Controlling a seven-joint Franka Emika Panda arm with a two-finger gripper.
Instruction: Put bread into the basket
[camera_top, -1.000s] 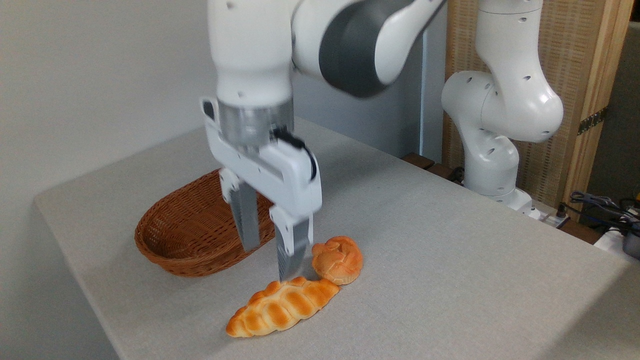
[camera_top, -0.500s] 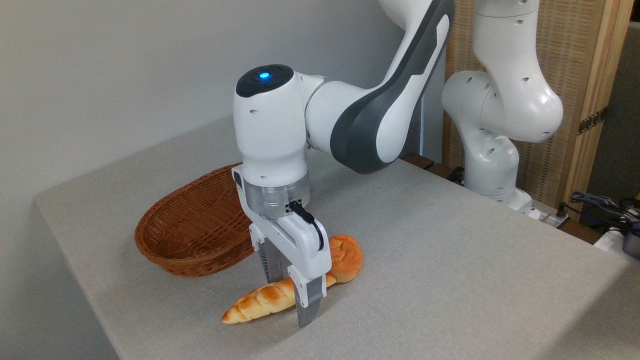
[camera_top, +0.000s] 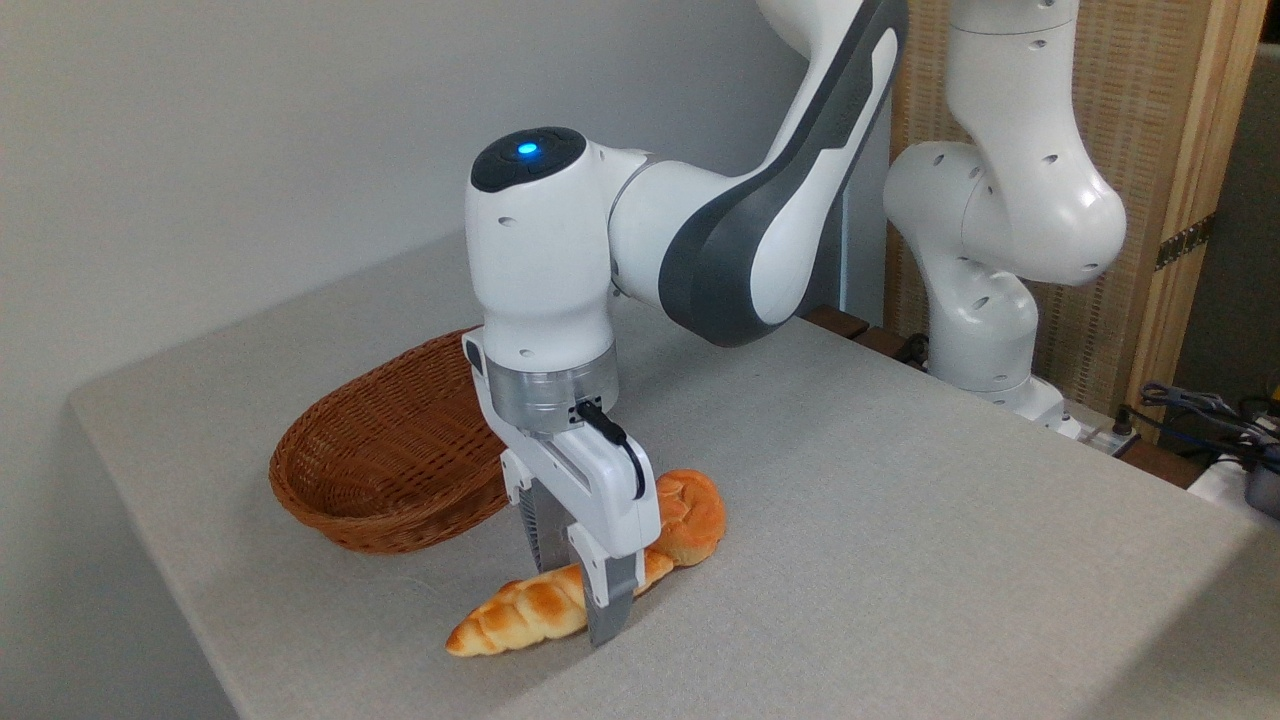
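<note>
The bread (camera_top: 520, 615), a long braided golden-orange loaf, lies near the table's front edge, tipped onto its side. My gripper (camera_top: 582, 592) is down over the loaf's right half, one finger behind it and one in front, just starting to close on it. The front finger (camera_top: 607, 605) hides part of the loaf. The basket (camera_top: 375, 470), an oval reddish-brown wicker one, sits to the upper left of the gripper with nothing visible inside it.
A small round knotted bun (camera_top: 692, 515) rests just right of the gripper, touching the loaf's right end. The arm's white base (camera_top: 985, 320) stands at the back right. Cables (camera_top: 1215, 415) lie at the far right. The table's left edge runs close to the basket.
The gripper came down from above the loaf to straddle it, and the loaf rolled onto its side. In the last half second the front finger drew in toward the loaf.
</note>
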